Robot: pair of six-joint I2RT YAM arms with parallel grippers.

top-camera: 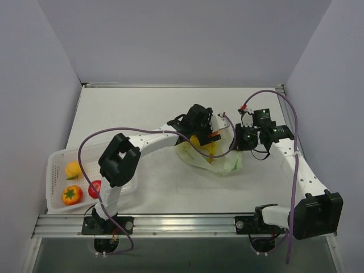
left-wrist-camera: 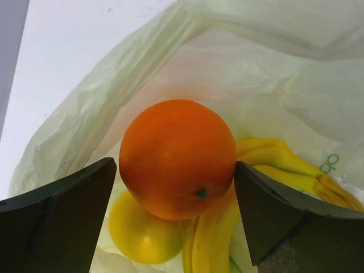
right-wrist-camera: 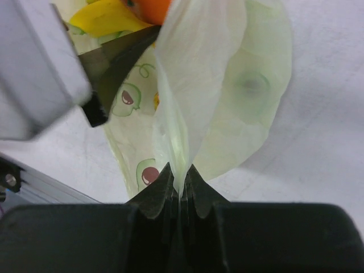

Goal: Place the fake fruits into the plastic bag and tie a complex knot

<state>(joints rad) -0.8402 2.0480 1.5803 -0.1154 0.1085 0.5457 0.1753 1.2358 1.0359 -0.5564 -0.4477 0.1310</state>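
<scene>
The pale green plastic bag [top-camera: 226, 165] lies open mid-table. My left gripper [top-camera: 205, 129] is at its mouth, open around an orange [left-wrist-camera: 176, 156] between both fingers just above the fruit inside. In the bag lie a yellow lemon-like fruit [left-wrist-camera: 139, 233] and yellow bananas [left-wrist-camera: 273, 162]. My right gripper [top-camera: 242, 138] is shut on the bag's edge [right-wrist-camera: 187, 114] and holds the film up in a taut fold. In the right wrist view my right gripper [right-wrist-camera: 181, 181] pinches the film, with the orange [right-wrist-camera: 151, 5] at the top edge.
A white perforated basket [top-camera: 56, 162] stands at the front left. It holds a yellow fruit [top-camera: 73, 169], a red-orange fruit [top-camera: 71, 194] and a red apple [top-camera: 95, 188]. Grey walls close in the table on three sides.
</scene>
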